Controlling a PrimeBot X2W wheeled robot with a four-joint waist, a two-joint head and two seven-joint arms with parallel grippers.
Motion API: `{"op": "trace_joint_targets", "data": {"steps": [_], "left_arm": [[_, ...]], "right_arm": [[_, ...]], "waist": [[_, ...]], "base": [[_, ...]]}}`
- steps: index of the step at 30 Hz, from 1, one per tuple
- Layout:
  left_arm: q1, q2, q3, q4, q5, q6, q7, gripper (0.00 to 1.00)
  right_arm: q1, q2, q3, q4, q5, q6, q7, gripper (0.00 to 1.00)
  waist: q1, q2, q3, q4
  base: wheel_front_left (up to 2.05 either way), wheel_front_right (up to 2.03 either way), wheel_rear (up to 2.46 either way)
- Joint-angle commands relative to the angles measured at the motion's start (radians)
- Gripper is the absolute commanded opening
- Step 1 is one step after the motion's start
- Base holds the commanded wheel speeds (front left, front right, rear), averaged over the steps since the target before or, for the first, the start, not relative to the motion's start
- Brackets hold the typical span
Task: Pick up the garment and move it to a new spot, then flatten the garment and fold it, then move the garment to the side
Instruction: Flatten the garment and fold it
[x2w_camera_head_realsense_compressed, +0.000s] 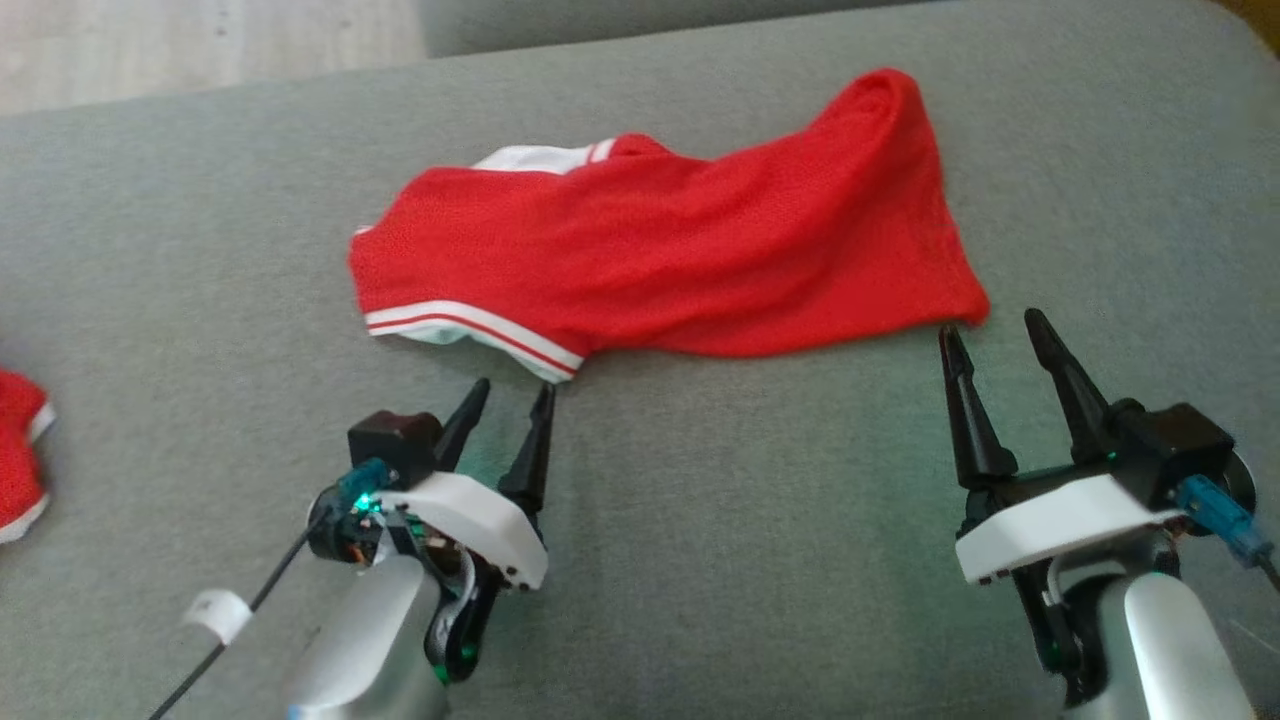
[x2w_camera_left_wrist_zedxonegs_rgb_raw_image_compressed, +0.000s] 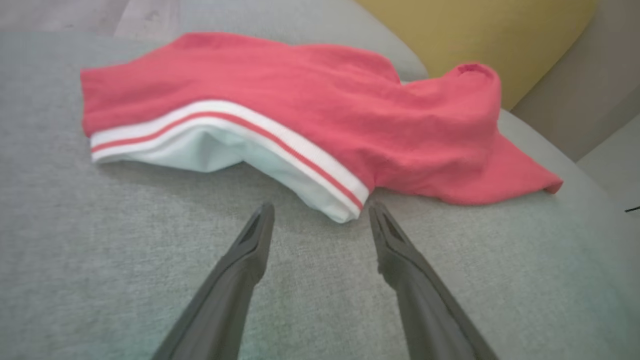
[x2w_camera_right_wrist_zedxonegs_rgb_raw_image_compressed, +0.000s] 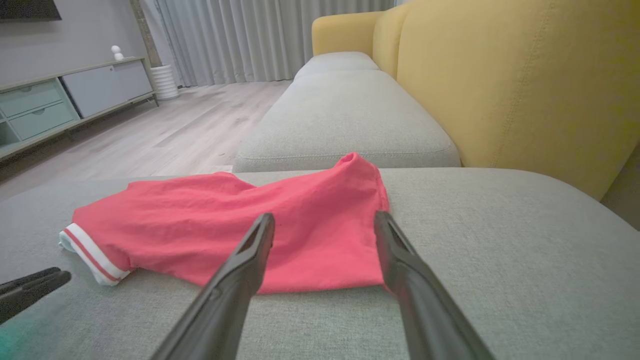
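We note bare grey cushion (x2w_camera_head_realsense_compressed: 720, 560) on near side: open passage. Across middle, garment (x2w_camera_head_realsense_compressed: 680, 250) blocks straight path. Second red cloth (x2w_camera_head_realsense_compressed: 15, 460) far left. Yellow backrest (x2w_camera_right_wrist_zedxonegs_rgb_raw_image_compressed: 525, 85) stands at cushion's far right corner.

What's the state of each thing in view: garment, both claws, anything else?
garment: rumpled, not folded, lying free on the cushion
left claw: open, empty, tips close to the garment's striped end
right claw: open, empty, tips close to the garment's near right corner
red cloth: lying on the cushion, cut off by the head view's left edge
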Motion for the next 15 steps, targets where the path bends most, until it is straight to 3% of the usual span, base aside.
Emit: {"op": "trace_joint_targets", "data": {"steps": [1, 10, 11, 12, 15], "left_arm": [[-0.044, 0.001, 0.035, -0.004, -0.010, 0.000, -0.001, 1.00], [-0.158, -0.019, 0.052, 0.139, -0.067, -0.014, -0.012, 1.00], [-0.167, -0.020, 0.051, 0.151, -0.069, -0.015, -0.013, 0.31], [-0.174, -0.021, 0.049, 0.161, -0.071, -0.016, -0.014, 0.00], [-0.181, -0.023, 0.046, 0.172, -0.076, -0.015, -0.032, 0.00]], "right_arm": [[-0.034, -0.004, 0.026, -0.035, 0.010, 0.008, -0.009, 1.00], [-0.051, -0.004, 0.036, -0.021, 0.028, 0.008, -0.024, 1.00], [-0.052, -0.004, 0.037, -0.020, 0.028, 0.008, -0.025, 1.00], [-0.054, -0.004, 0.038, -0.020, 0.028, 0.008, -0.025, 1.00], [-0.054, -0.004, 0.034, -0.021, 0.026, 0.008, -0.025, 1.00]], "waist": [[-0.0002, -0.0001, 0.026, -0.034], [-0.0002, -0.0001, 0.050, -0.074], [-0.0002, -0.0001, 0.048, -0.074], [-0.0002, -0.0001, 0.046, -0.073], [-0.0002, -0.0001, 0.035, -0.056]], "base": [[0.00, 0.00, 0.00], [0.00, 0.00, 0.00], [0.00, 0.00, 0.00], [0.00, 0.00, 0.00], [0.00, 0.00, 0.00]]}}
